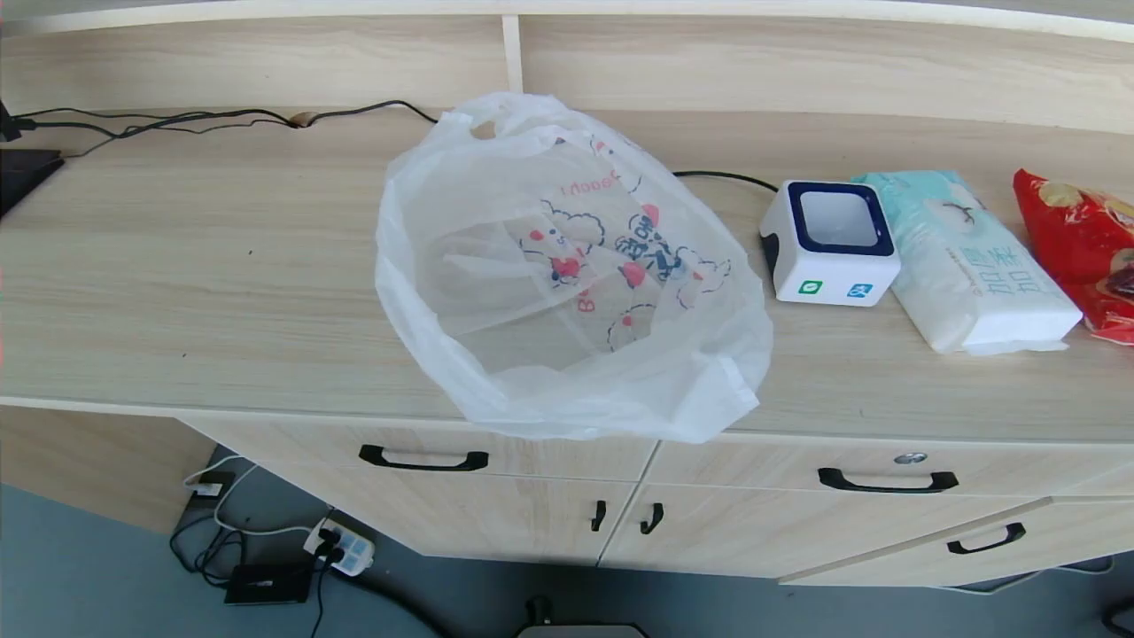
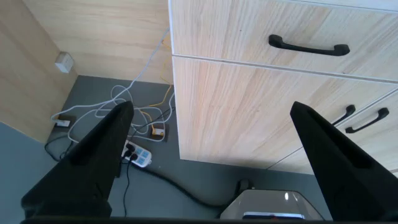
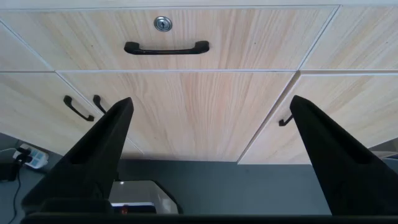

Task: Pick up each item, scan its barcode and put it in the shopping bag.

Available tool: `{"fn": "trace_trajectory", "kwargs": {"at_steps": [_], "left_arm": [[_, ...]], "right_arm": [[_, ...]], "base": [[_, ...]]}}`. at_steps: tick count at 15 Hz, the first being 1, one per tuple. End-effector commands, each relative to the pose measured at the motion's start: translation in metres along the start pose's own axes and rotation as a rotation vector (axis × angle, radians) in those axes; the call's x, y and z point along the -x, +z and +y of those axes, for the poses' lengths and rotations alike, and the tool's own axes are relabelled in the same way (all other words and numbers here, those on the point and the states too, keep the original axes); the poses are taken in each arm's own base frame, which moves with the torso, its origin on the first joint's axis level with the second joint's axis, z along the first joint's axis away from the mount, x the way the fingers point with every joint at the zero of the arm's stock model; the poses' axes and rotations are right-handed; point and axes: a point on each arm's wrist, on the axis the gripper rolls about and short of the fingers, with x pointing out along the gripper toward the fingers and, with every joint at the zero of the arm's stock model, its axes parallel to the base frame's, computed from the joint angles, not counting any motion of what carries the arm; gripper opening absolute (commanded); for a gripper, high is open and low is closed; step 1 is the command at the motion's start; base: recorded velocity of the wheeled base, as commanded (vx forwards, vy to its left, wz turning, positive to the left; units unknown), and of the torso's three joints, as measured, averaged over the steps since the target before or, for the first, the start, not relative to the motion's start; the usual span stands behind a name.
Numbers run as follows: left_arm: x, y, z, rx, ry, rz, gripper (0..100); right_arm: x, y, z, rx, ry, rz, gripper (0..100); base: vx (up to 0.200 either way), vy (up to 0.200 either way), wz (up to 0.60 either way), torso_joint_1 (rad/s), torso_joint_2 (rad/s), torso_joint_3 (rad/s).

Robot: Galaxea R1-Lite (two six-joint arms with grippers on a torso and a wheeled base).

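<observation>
A white plastic shopping bag (image 1: 567,275) printed with cartoon figures lies open at the centre of the head view on a pale wood desk (image 1: 195,266). Its mouth gapes toward the camera and its lower edge reaches just past the desk's front edge. To its right stands a white barcode scanner (image 1: 830,244), its dark-framed window facing up. A tissue pack (image 1: 970,261) in white and light blue lies against the scanner's right side, and a red snack bag (image 1: 1081,248) lies just beside it at the frame's right edge. Black cables (image 1: 177,120) trail along the back of the desk at upper left. The left gripper (image 2: 211,109), its fingers spread wide with nothing between them, faces the cabinet fronts and a grey floor with a power strip (image 2: 138,155). The right gripper (image 3: 211,102), likewise spread, faces a drawer with a black handle (image 3: 166,48).
</observation>
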Motion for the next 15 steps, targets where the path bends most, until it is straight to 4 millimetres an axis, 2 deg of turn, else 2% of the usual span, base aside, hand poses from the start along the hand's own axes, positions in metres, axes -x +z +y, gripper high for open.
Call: {"fn": "trace_trajectory", "kwargs": {"at_steps": [1,6,7,8,9,11,12,14,15], "left_arm": [[0.000,0.000,0.000,0.000,0.000,0.000,100],[0.000,0.000,0.000,-0.003,0.000,0.003,100],[0.000,0.000,0.000,-0.003,0.000,0.002,100],[0.000,0.000,0.000,-0.003,0.000,0.003,100],[0.000,0.000,0.000,-0.005,0.000,0.003,100],[0.000,0.000,0.000,-0.005,0.000,0.003,100],[0.000,0.000,0.000,-0.005,0.000,0.003,100],[0.000,0.000,0.000,-0.006,0.000,0.003,100],[0.000,0.000,0.000,-0.008,-0.001,0.003,100]], "right_arm": [[0.000,0.000,0.000,0.000,0.000,0.000,100],[0.000,0.000,0.000,0.014,0.000,0.000,100],[0.001,0.006,0.001,0.045,0.023,-0.025,100],[0.004,0.029,0.002,0.062,0.106,-0.058,100],[-0.003,0.063,0.004,0.065,0.148,-0.021,100],[-0.036,0.124,0.006,0.075,0.149,0.049,100],[-0.060,0.146,0.008,0.093,0.156,0.088,100],[-0.105,0.171,0.010,0.091,0.178,0.126,100],[-0.116,0.176,0.011,0.091,0.194,0.119,100]], "base": [[0.000,0.000,0.00,0.000,0.00,0.000],[0.000,0.000,0.00,0.000,0.00,0.000],[0.000,0.000,0.00,0.000,0.00,0.000],[0.000,0.000,0.00,0.000,0.00,0.000],[0.000,0.000,0.00,0.000,0.00,0.000],[0.000,0.000,0.00,0.000,0.00,0.000],[0.000,0.000,0.00,0.000,0.00,0.000],[0.000,0.000,0.00,0.000,0.00,0.000],[0.000,0.000,0.00,0.000,0.00,0.000]]}}
